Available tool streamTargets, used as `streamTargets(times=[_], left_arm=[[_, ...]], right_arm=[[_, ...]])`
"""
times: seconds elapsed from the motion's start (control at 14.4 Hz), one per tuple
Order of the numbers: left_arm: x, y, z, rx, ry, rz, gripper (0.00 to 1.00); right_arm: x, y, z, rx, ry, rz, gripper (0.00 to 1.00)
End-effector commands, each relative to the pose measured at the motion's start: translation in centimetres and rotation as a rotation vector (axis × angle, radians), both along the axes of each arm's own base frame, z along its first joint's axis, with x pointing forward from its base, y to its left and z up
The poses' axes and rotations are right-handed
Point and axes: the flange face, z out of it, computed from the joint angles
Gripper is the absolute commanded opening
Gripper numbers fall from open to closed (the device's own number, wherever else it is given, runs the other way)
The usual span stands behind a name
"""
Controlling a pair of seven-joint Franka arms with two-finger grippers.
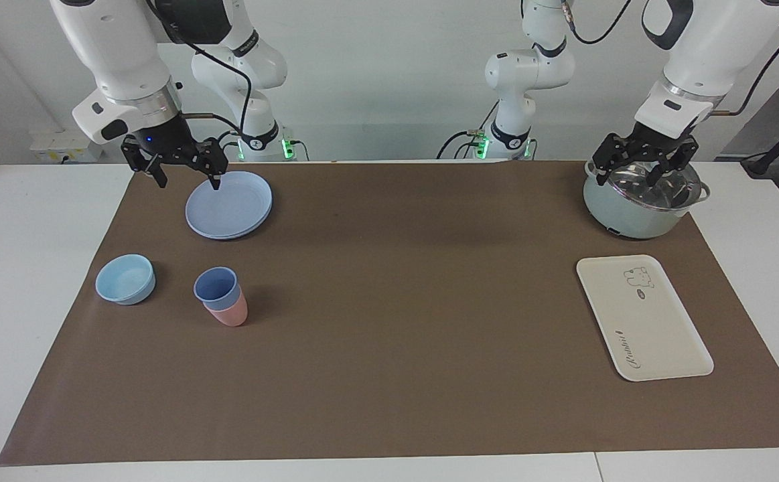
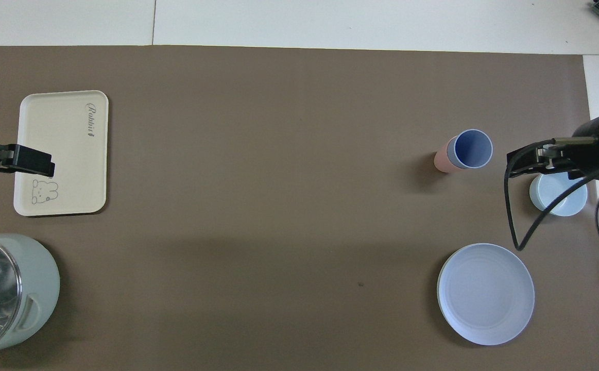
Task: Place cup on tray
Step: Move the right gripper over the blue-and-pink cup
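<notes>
The periwinkle-blue cup stands nested inside a pink cup on the brown mat, toward the right arm's end; it also shows in the overhead view. The cream tray with the bear drawing lies flat and bare toward the left arm's end, and shows in the overhead view. My right gripper hangs open and empty in the air high above the mat, well apart from the cups. My left gripper hangs open and empty high above the mat.
A round blue plate lies nearer to the robots than the cups. A squat light-blue bowl sits beside the cups. A pale green pot with a glass lid stands nearer to the robots than the tray.
</notes>
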Motion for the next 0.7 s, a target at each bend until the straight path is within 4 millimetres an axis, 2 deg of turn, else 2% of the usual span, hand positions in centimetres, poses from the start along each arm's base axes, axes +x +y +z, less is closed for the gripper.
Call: streamTargets(times=[0.0,0.21,0.42,0.63], left_arm=[[-0.7,0.4,0.3,-0.005,0.005,-0.004,1.0],[-0.7,0.4,0.3,-0.007,0.004,-0.004,1.0],[-0.7,0.4,0.3,-0.007,0.005,-0.004,1.0],[-0.7,0.4,0.3,-0.007,0.005,-0.004,1.0]], right_arm=[[-0.3,-0.2,-0.3,-0.002,0.013,0.006,1.0],[-0.3,-0.2,-0.3,0.0,0.018,0.01,1.0],[-0.4,-1.6,-0.4,0.0,0.023,-0.004,1.0],[0.8,-2.1,-0.3,0.009,-0.046,-0.093,0.96]])
